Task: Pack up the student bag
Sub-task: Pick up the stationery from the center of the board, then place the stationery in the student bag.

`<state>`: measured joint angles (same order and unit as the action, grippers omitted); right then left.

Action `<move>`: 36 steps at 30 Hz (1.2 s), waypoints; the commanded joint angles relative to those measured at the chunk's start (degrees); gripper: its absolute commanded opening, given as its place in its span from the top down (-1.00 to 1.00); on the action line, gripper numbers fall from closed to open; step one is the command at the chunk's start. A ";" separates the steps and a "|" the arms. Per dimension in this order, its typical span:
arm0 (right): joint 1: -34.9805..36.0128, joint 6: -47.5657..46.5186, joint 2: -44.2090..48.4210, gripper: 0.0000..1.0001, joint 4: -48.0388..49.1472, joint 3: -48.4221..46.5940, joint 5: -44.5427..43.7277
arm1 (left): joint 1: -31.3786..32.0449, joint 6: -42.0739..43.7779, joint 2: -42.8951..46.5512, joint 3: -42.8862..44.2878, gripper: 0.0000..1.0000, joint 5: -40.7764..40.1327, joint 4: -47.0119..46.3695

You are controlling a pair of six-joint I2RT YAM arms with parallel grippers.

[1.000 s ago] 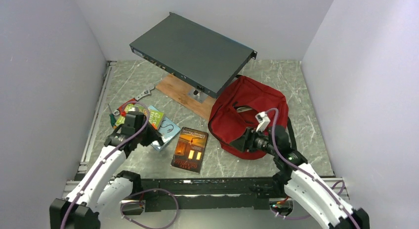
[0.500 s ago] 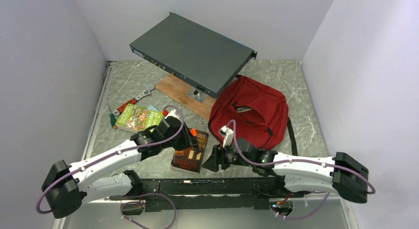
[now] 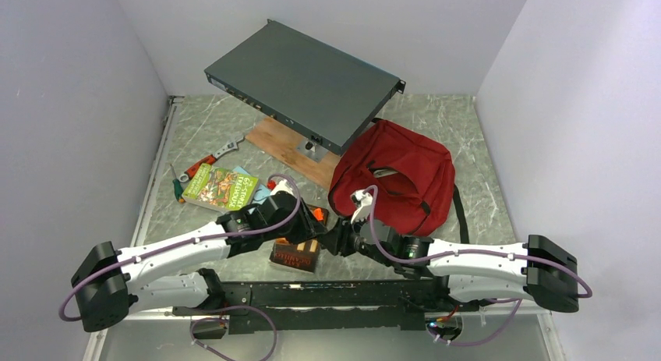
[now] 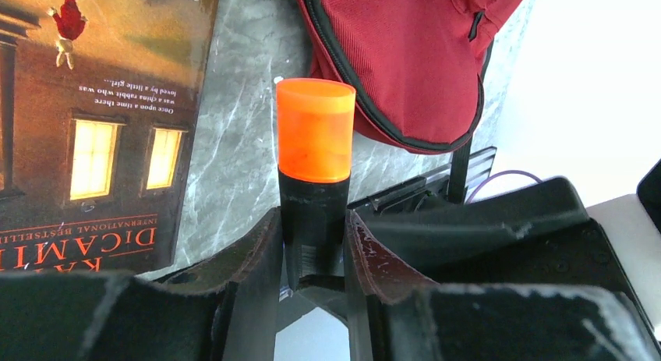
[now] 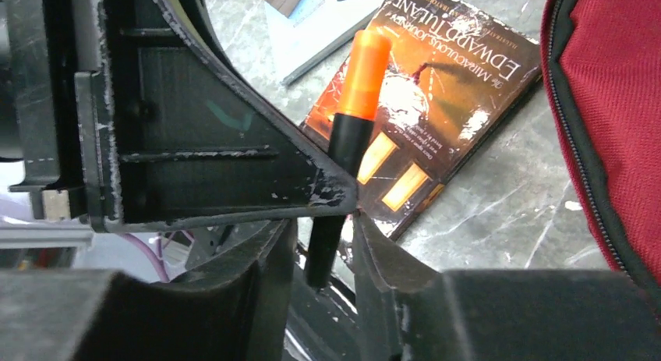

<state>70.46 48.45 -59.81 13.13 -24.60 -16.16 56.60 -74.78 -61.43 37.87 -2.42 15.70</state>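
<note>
While the left pincer (image 4: 313, 221) grips the black barrel of an orange-capped marker (image 4: 316, 131), cap pointing away from its wrist, the right pincer (image 5: 323, 228) has come in to meet it. A second ago the two arms were well apart: the left was over the pile of books at the left of the counter (image 3: 483, 213), and the right was at the near edge of the student bag (image 3: 405, 170). Both have since swung to the middle, and they now face each other just above the brown-covered book (image 5: 436, 88).

The right pincer's jaws, wider a moment ago, have drawn in to a narrow gap on either side of the marker's bare end. Whether its pads already press the barrel I cannot tell; a sliver of space seems to remain on each side.

The student bag has not moved. It lies right of centre on the counter, just beyond the right pincer and near the low corner of the dark grey metal box (image 3: 304, 80), with its zip line facing up.

This reads as a handover. The marker is being passed to the arm nearer the bag, which can then drop it in. Nothing is seen to be packed yet. The risk is the left pincer letting go before the right has a firm hold, since the marker would then fall onto the book.
</note>
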 commanded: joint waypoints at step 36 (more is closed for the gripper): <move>-49.61 -12.68 3.28 1.00 -36.95 -12.38 10.73 | 0.18 27.24 3.04 7.79 -0.97 4.06 1.27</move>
<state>23.79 37.45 -52.66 -26.46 -34.22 -12.23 56.93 -50.43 -58.02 47.70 -4.60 24.34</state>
